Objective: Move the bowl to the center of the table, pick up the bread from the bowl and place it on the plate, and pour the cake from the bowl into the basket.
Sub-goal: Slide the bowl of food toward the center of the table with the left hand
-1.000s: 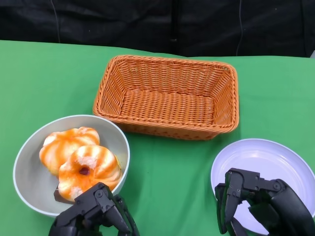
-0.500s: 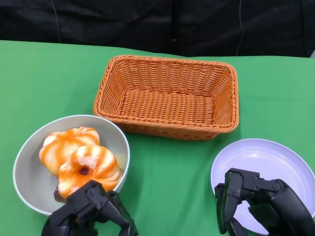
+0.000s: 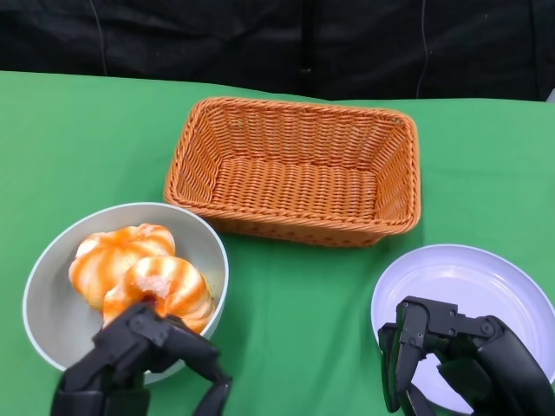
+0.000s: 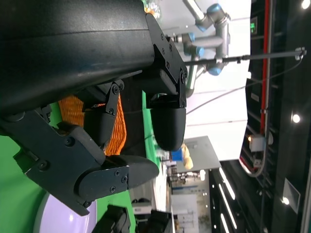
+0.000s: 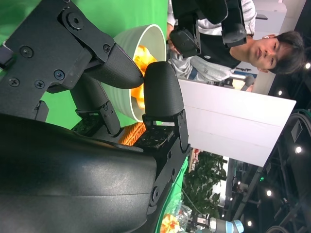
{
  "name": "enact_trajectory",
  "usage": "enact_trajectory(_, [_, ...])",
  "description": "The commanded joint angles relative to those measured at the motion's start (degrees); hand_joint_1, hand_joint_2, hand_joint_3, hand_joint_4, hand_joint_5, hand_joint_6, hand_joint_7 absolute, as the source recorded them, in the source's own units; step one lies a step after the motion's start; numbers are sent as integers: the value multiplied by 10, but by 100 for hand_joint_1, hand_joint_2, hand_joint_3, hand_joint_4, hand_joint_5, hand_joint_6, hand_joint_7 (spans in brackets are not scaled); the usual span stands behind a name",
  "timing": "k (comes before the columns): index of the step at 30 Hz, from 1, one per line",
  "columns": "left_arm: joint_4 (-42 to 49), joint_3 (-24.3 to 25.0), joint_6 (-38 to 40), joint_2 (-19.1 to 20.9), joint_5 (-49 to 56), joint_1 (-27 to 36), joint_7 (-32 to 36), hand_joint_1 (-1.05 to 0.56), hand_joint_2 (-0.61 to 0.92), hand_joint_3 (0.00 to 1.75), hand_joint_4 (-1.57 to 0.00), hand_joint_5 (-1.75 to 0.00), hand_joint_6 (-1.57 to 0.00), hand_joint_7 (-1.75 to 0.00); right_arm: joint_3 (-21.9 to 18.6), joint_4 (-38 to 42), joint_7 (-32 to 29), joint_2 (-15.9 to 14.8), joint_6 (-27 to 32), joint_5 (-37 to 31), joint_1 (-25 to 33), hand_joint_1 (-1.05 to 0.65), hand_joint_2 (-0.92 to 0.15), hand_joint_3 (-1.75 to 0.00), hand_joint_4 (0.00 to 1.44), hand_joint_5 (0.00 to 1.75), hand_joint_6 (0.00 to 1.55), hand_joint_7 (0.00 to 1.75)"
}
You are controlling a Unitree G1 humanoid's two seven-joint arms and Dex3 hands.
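Two orange pastries (image 3: 139, 276) lie in the grey bowl (image 3: 45, 273) at table's left; wicker basket (image 3: 295, 169) beyond. Left hand (image 3: 143, 357) over bowl's near rim, fingers apart, holding nothing. Right hand (image 3: 455, 360) over white plate (image 3: 473, 277), likewise empty.

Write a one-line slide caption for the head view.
Left hand reaches at the near rim of the grey bowl holding two orange-glazed pastries; empty woven orange basket, white plate alongside.

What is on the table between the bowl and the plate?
Nothing. In the head view, only bare green cloth lies between the bowl and the plate. The basket sits farther back, not between them.
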Motion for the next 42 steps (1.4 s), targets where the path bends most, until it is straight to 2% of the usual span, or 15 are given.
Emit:
enact_trajectory(1, [-6, 15, -12, 6, 2, -6, 6, -43, 71, 69, -60, -149, -46, -111, -1, -2, -2, -5, -4, 2, 2, -38, -20, -165, 85, 175, 74, 160])
enact_trajectory(3, [-10, 24, -11, 5, 5, -6, 10, -43, 71, 72, -56, -145, -39, -108, -1, 1, -1, -4, -6, 2, 1, -38, -21, -164, 85, 175, 74, 160])
enact_trajectory(7, [-9, 43, -20, -4, 23, -11, 25, -44, 72, 69, -53, -135, -37, -101, -1, 3, -1, -3, -10, 2, 1, -38, -21, -164, 85, 175, 75, 159])
enact_trajectory(9, [-7, 55, -28, -8, 39, -15, 36, -46, 74, 66, -47, -131, -35, -96, -1, 4, -2, -3, -10, 2, 1, -39, -21, -164, 85, 175, 75, 159])
enact_trajectory(14, [-4, 59, -33, -10, 50, -17, 44, -46, 76, 61, -46, -129, -36, -93, -1, 4, -2, -3, -11, 2, 1, -39, -21, -164, 86, 175, 75, 159])
enact_trajectory(15, [-6, 80, -34, -9, 64, -23, 56, -47, 77, 61, -43, -127, -35, -92, -1, 3, -2, -4, -10, 1, 1, -39, -21, -164, 86, 175, 75, 159])
enact_trajectory(17, [-7, 106, -36, -7, 84, -32, 71, -49, 86, 47, -35, -118, -32, -89, 0, 2, -3, -4, -9, 0, 2, -39, -21, -164, 86, 175, 75, 159])
enact_trajectory(21, [-19, 135, -15, -7, 93, -45, 91, -52, 92, 33, -32, -110, -32, -79, 1, 1, 1, -4, -5, 8, 5, -38, -21, -164, 86, 175, 75, 159])
enact_trajectory(29, [-51, 190, 54, 27, 109, -60, 102, -58, 92, 29, -18, -104, -18, -64, 2, -6, -3, -4, -6, 0, 8, -38, -20, -165, 85, 175, 75, 160])
enact_trajectory(36, [-60, 224, 96, 60, 121, -71, 100, -58, 92, 33, -3, -95, -11, -52, 1, -10, -4, -6, 0, 1, 9, -37, -18, -168, 85, 175, 75, 159])
enact_trajectory(42, [-74, 241, 163, 80, 121, -84, 98, -60, 92, 37, 0, -70, -9, -40, 0, -10, -4, -6, -1, 1, 10, -37, -19, -167, 85, 175, 75, 160])
